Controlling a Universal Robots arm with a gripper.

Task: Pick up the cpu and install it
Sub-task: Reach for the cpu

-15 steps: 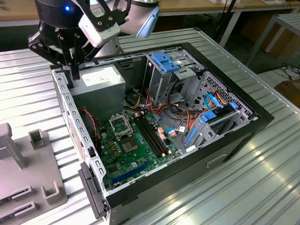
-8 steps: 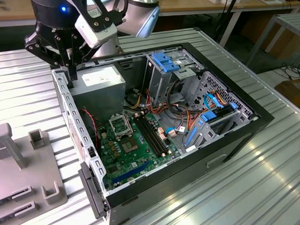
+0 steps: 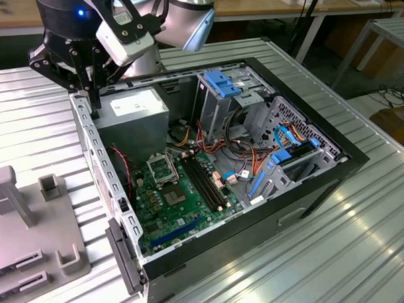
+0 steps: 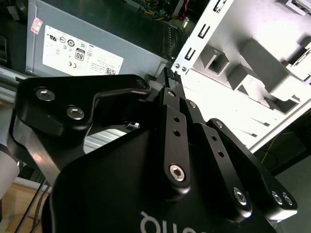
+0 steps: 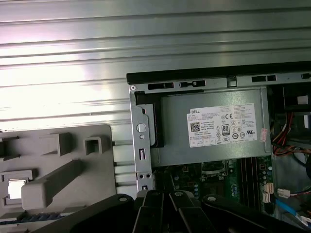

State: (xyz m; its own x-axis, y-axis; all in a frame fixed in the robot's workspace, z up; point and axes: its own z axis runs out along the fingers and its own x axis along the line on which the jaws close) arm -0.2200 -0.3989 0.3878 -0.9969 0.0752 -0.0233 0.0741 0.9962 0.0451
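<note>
A ribbed metal table [image 3: 340, 253] is brightly lit, with glare. Wooden benches [image 3: 249, 8] are set behind it, and cables [image 3: 386, 93] are strewn on the dark floor [image 3: 356, 74].

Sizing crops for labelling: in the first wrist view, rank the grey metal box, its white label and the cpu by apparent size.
Largest: grey metal box.
Then white label.
Smallest: cpu, in the grey fixture.

Oblique exterior; both wrist views near power supply [image 5: 214, 126] [image 4: 141, 43]

we see a black gripper [image 3: 93, 96], green motherboard [image 3: 171, 206], blue drive clips [image 3: 222, 83], grey box [image 5: 175, 131] with white label [image 5: 221, 125], ribbed silver worktop [image 3: 367, 251].
</note>
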